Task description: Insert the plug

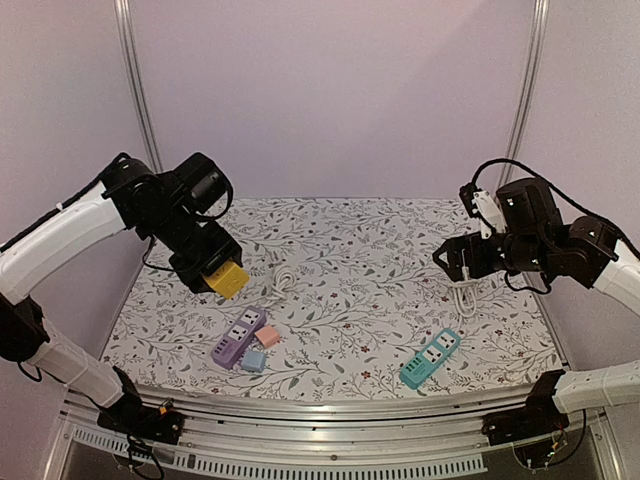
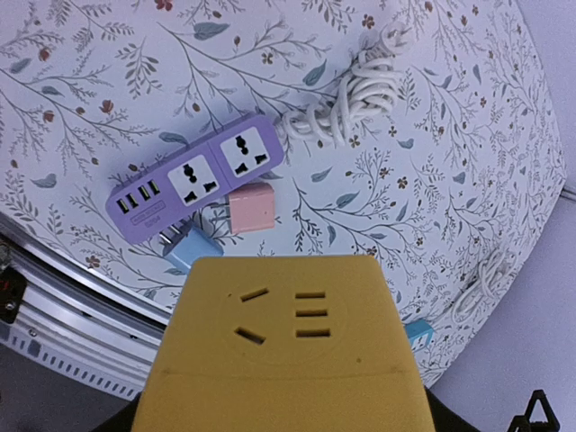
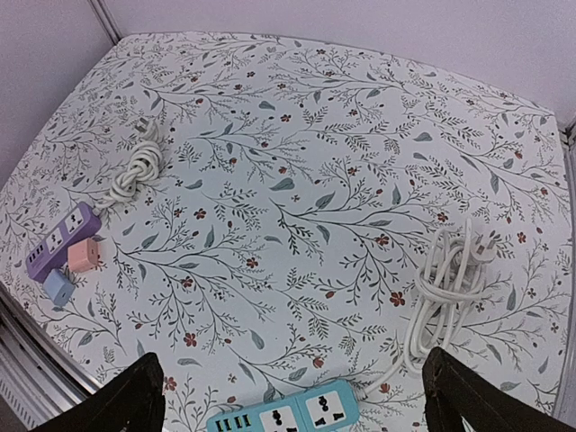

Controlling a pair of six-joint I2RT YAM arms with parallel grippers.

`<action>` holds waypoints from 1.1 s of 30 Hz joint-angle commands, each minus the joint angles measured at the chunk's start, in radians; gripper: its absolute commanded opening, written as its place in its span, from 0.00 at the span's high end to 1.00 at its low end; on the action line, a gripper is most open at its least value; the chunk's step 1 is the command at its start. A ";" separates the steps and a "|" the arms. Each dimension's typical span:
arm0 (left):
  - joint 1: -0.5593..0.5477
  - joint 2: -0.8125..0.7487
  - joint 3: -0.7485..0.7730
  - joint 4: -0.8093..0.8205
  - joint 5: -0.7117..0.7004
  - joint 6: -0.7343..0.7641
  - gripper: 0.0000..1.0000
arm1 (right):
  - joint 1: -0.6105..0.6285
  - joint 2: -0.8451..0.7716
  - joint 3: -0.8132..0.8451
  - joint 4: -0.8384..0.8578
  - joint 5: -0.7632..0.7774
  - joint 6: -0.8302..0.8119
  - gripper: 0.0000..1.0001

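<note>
We see the left gripper [image 1: 222, 274] closed on a yellow adapter [image 1: 227, 281], its fingers partly open around the block's sides. It holds the adapter clear of the table [image 1: 350, 250], at the left. In the left wrist view the adapter's [image 2: 283, 346] socket face fills the lower frame, and only dark slivers of the fingers [image 2: 126, 419] show at its bottom corners.

Below it lies the purple strip [image 2: 193, 178], flat, sockets up. The pink plug [image 2: 252, 207] lies against the strip's long side. The blue plug [image 2: 191, 248] lies just beside the pink one, with its prongs towards the strip. In the top view this group sits near the table's front left: purple strip [image 1: 238, 337], pink plug [image 1: 267, 337], blue plug [image 1: 254, 361]. The left cord [image 1: 283, 280], white and bundled, lies just past the strip.

The right gripper [image 1: 452, 262] hangs over the right side, spread as wide as it goes and holding nothing. Beneath it lies the right cord [image 3: 445, 288], coiled, which runs to the teal strip [image 1: 430, 358] near the front edge.
</note>
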 commanded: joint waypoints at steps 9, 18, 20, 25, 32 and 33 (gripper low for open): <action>-0.036 0.083 -0.071 -0.127 0.002 -0.411 1.00 | 0.003 -0.044 0.006 -0.199 -0.009 0.104 0.01; -0.011 0.227 -0.090 -0.068 0.099 -0.404 1.00 | 0.002 -0.109 -0.013 -0.292 -0.030 0.054 0.01; 0.003 0.247 -0.127 -0.013 0.146 -0.384 1.00 | 0.003 -0.116 -0.005 -0.319 -0.030 0.047 0.01; 0.025 0.277 -0.152 0.062 0.160 -0.341 1.00 | 0.003 -0.151 -0.024 -0.331 -0.037 0.048 0.01; 0.063 0.325 -0.153 0.084 0.162 -0.243 1.00 | 0.003 -0.194 -0.034 -0.360 -0.048 0.051 0.01; 0.065 0.333 -0.154 0.085 0.164 -0.234 1.00 | 0.004 -0.199 -0.035 -0.363 -0.049 0.051 0.01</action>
